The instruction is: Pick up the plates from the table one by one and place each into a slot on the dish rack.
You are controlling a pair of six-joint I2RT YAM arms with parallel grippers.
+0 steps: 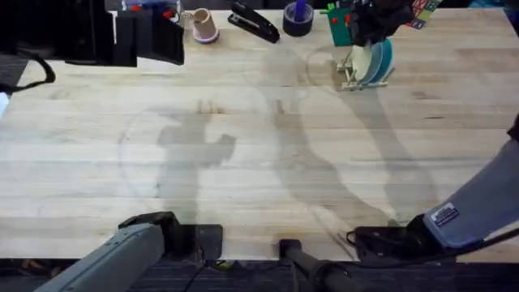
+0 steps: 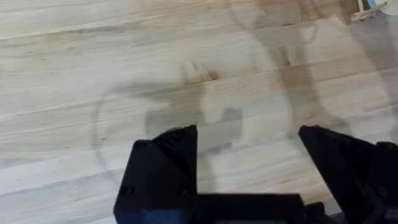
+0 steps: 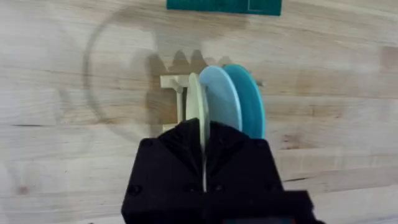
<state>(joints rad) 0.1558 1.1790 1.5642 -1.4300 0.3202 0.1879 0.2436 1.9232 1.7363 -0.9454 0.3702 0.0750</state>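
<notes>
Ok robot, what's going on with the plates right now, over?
Right gripper shut on cream plate, edge-up at the dish rack. Light blue plate and teal plate already racked. Left gripper open over bare table. Nothing blocking.

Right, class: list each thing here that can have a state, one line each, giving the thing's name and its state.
cream plate: upright on edge in the dish rack, gripped by the right gripper
light blue plate: upright in the rack
teal plate: upright in the rack
dish rack: standing on the table, holding three plates
right gripper: shut on the cream plate
left gripper: open, holding nothing
cup: upside down
</notes>
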